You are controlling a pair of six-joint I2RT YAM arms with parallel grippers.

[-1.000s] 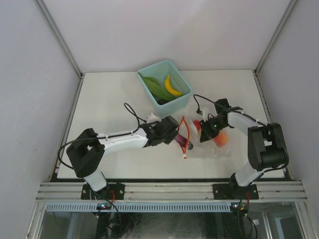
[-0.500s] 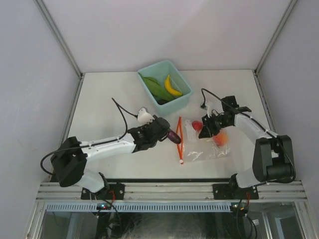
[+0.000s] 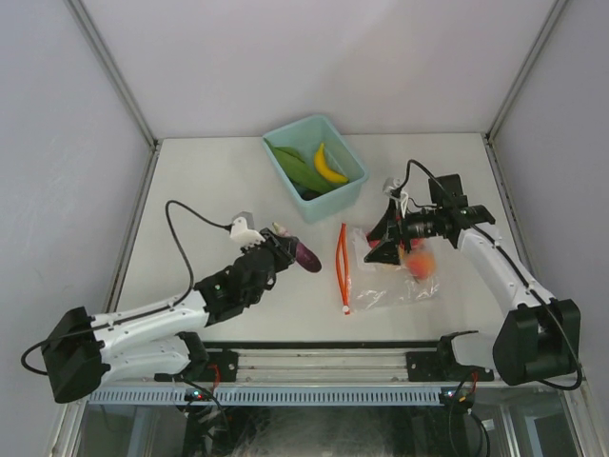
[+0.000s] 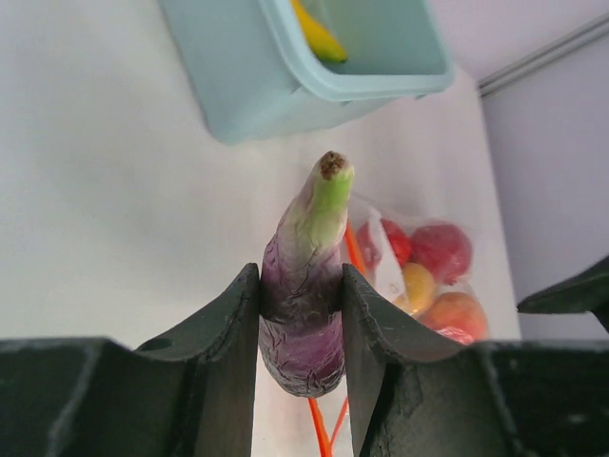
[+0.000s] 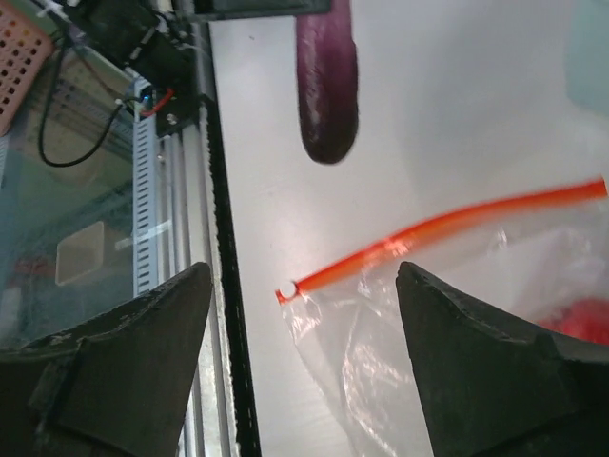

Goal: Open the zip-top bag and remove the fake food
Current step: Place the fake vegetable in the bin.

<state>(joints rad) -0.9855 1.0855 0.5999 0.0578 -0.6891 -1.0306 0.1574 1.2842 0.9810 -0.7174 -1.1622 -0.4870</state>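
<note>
The zip-top bag (image 3: pixel 400 282) lies flat right of centre, its orange zipper strip (image 3: pixel 343 267) facing left. Inside it I see fake food: a red apple (image 4: pixel 441 249), a yellow piece (image 4: pixel 419 284) and an orange-red peach (image 3: pixel 420 262). My left gripper (image 3: pixel 288 251) is shut on the purple eggplant (image 4: pixel 303 314), held above the table left of the bag, green stem pointing forward. My right gripper (image 3: pixel 379 244) hovers over the bag's far left part, open with nothing between its fingers; under it show the zipper's end (image 5: pixel 290 290) and crinkled plastic.
A teal bin (image 3: pixel 348 155) stands at the back centre, holding a long green piece (image 3: pixel 297 168) and a yellow banana (image 3: pixel 329 167). The table's front rail (image 5: pixel 217 314) runs close to the bag's near corner. Side walls close in the table left and right.
My left arm has drawn back to the left and up, carrying the eggplant out of the bag. My right gripper has let go of the bag and opened; the bag now lies flatter.
</note>
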